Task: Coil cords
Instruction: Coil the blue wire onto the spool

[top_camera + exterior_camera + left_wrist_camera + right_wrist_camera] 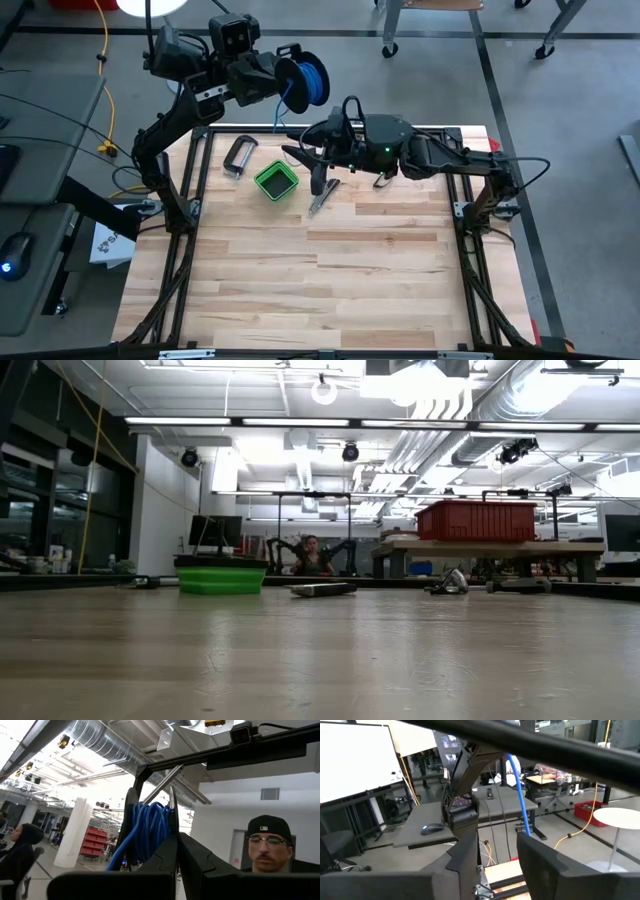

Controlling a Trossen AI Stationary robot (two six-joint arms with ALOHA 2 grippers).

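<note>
The dark spool (pixel 305 80), wound with blue wire (pixel 147 827), is held high above the table's far edge by my left gripper (pixel 272 82), which is shut on it. A loose strand of wire (pixel 280 112) hangs from the spool toward my right gripper (pixel 303 152). My right gripper is open above the far part of the table, and it also shows in the right wrist view (pixel 495 851). There the strand (pixel 517 795) runs down to the tip of one finger (pixel 535 852). My left gripper pinches the spool's thin dark flange (pixel 173 815) between its two fingers (pixel 162 860), at the flange's rim. The spool is lifted clear of the table, its axis about level, with the wire coil beside the fingers. My right gripper: I cannot tell whether the strand touches its finger.
A green box (pixel 276 181) stands on the far left part of the wooden table (pixel 330 280), with a metal clamp (pixel 238 157) to its left and a hand tool (pixel 322 195) to its right. A yellow cable (pixel 104 70) lies on the floor. A person (pixel 270 845) is beyond the table.
</note>
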